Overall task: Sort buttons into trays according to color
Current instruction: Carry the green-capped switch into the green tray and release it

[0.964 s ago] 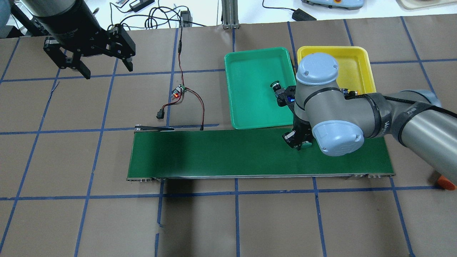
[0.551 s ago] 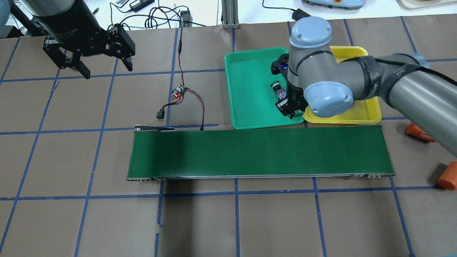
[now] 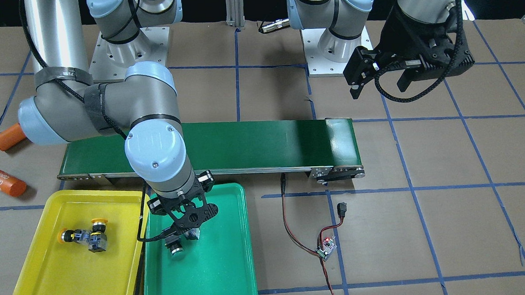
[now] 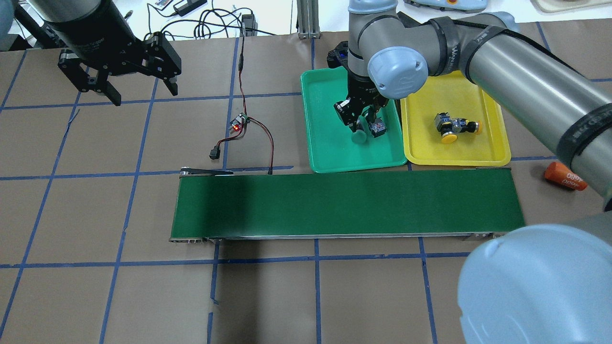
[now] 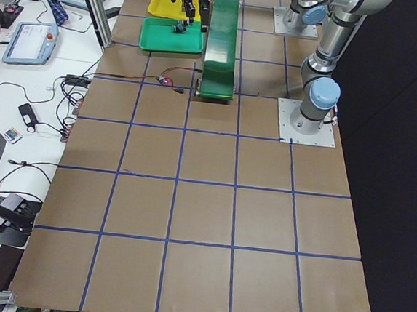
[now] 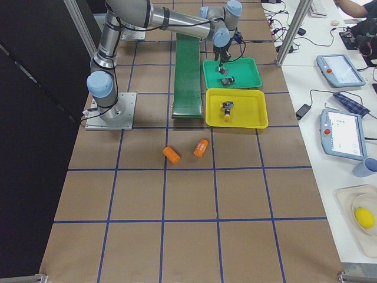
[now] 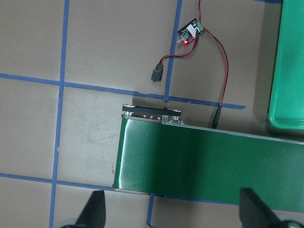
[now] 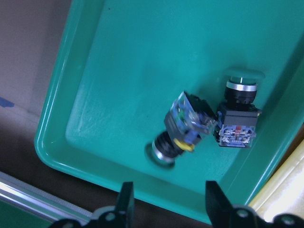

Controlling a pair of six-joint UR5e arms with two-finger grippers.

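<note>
I am hovering my right gripper (image 4: 362,123) low over the green tray (image 4: 325,119), on the side nearest the yellow tray (image 4: 459,95). Its fingers (image 8: 127,199) are standing apart with only bare tray floor showing between them, and it is gripping nothing. The first green button (image 8: 183,126), just let go, is still dropping into the green tray and the second green button (image 8: 239,118) is lying on its side in the tray, both just ahead of the fingertips and not between them. In the wrist view the first is pointing its cap toward my fingers and the second is pointing its cap away. Their switch bodies appear side by side there, touching or nearly so; I cannot tell which. Neither is touching the fingers, as far as the wrist view shows. The two yellow buttons (image 4: 452,125) are lying together in the yellow tray, bodies against each other, well off to the side of this gripper. My left gripper (image 4: 144,95) is hanging over bare table (image 4: 95,191) on my left side, well apart from both trays and past the end of the belt (image 4: 334,203). Its fingers are spread wide and are carrying nothing. Its wrist camera is looking down on the belt's end.
</note>
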